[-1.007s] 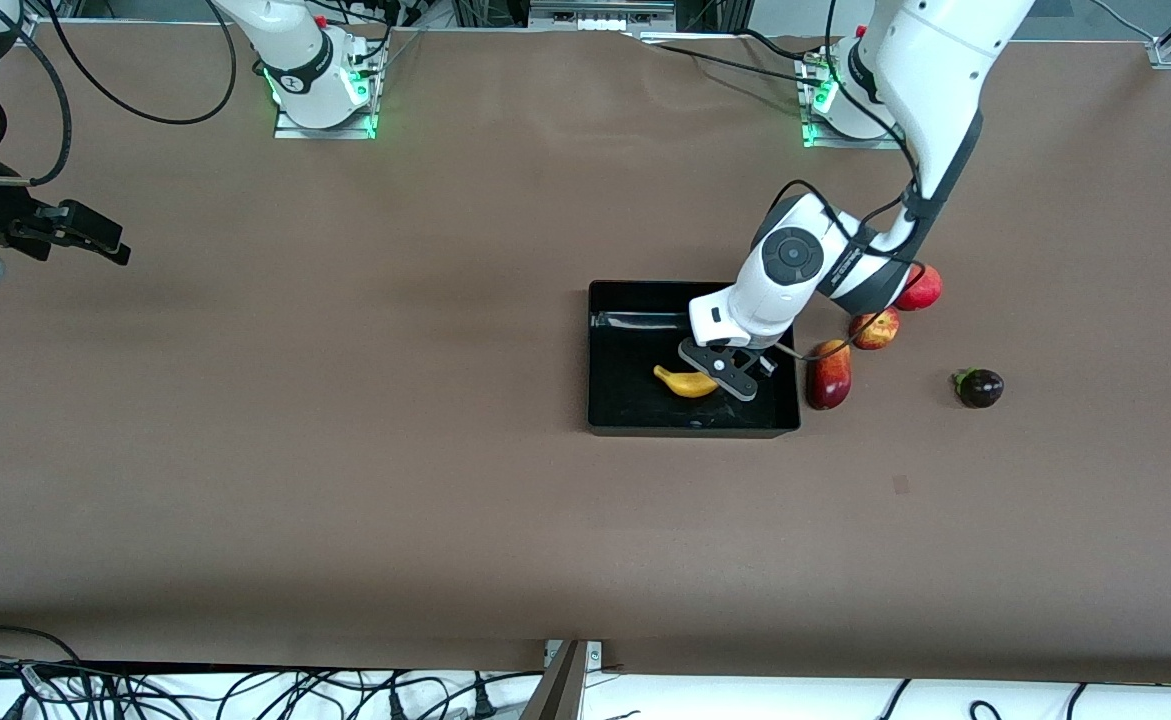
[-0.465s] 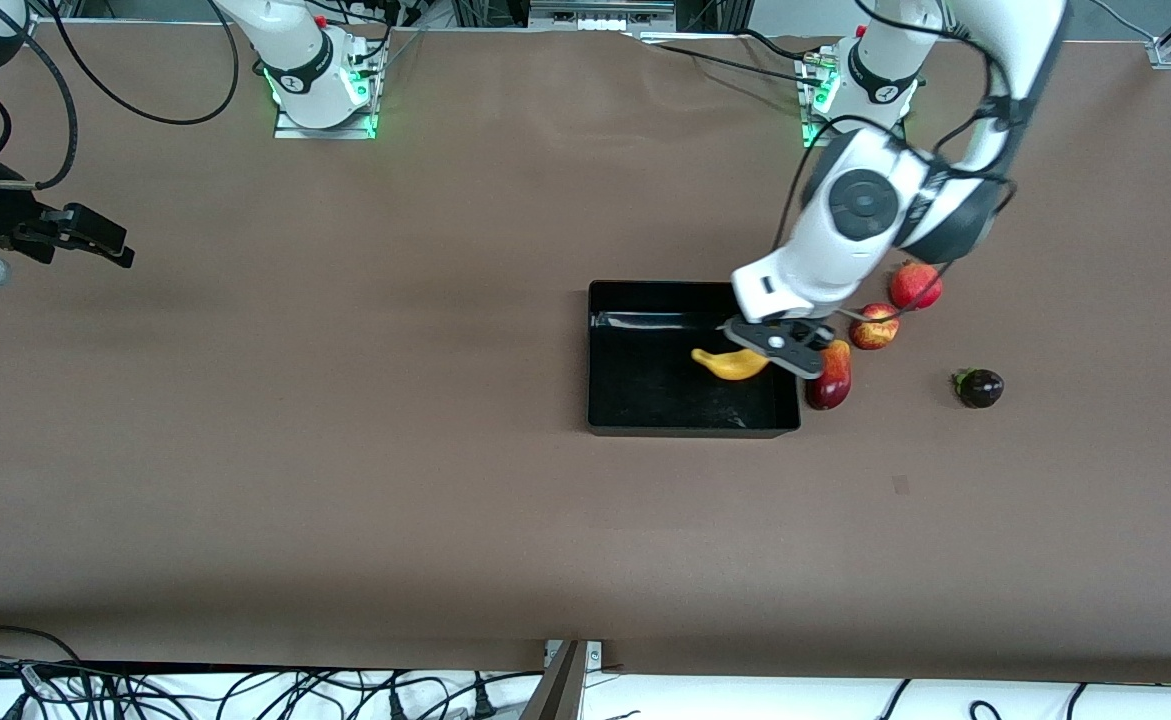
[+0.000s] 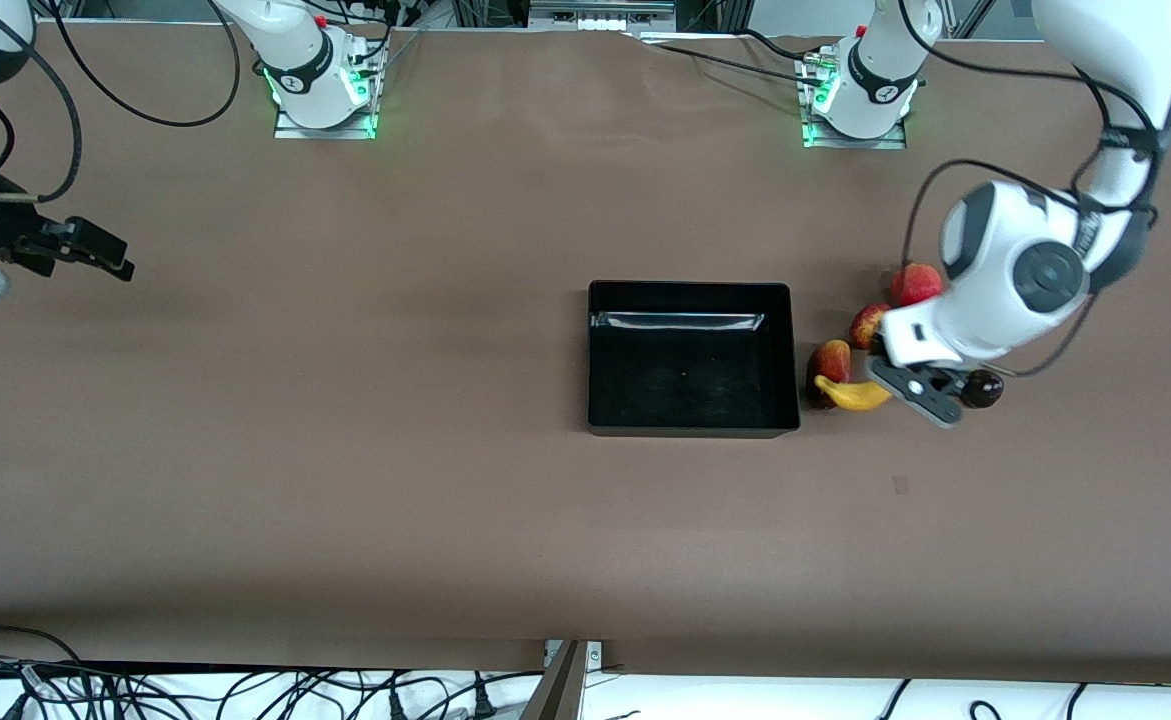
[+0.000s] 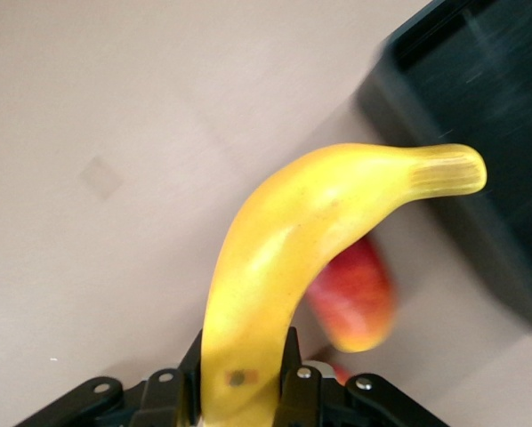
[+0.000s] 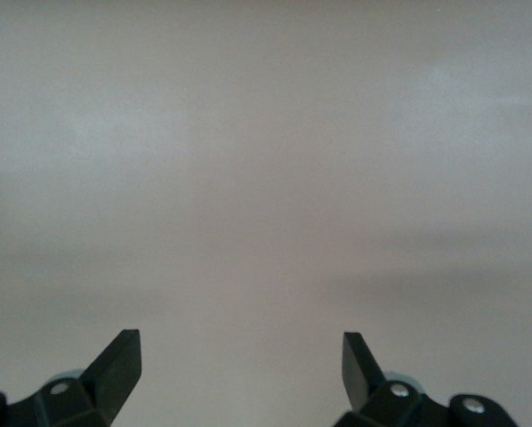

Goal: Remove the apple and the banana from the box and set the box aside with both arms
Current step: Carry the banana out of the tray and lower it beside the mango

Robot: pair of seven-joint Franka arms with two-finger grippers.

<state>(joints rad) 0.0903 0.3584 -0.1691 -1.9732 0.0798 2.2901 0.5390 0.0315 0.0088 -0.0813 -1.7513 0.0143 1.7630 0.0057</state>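
The counter (image 3: 345,450) is wide, flat and plain brown. It has one small darker square mark (image 3: 901,485) on it, nearer to the front camera than the fruits. Two arm bases (image 3: 320,85) with green lights stand along the edge farthest from that camera. Many black cables (image 3: 195,690) lie on a white strip below the nearest edge.

The black box (image 3: 593,360) sits on the counter, a bit toward the left arm's end. Its inside is shiny.

The left tool (image 3: 893,388) is up in the air over the counter, just beside the box, above the fruits. It is clamped on one end of the yellow banana (image 3: 850,395). In the left wrist view the tool (image 4: 244,391) pinches the banana (image 4: 284,267) from both sides. Its curved tip sticks out over a corner of the box (image 4: 479,107).

Under the banana lies a red and yellow mango (image 3: 829,360), just beside the box wall. The small red apple (image 3: 867,325) is on the counter near the mango, a little farther from the front camera. A round red pomegranate (image 3: 915,283) sits just past the apple. A dark purple fruit (image 3: 985,388) peeks out from under the left arm.

The right arm waits. The right tool (image 3: 110,258) hangs over the right arm's end of the counter. Its fingers (image 5: 119,365) stand wide apart, with only bare counter below.
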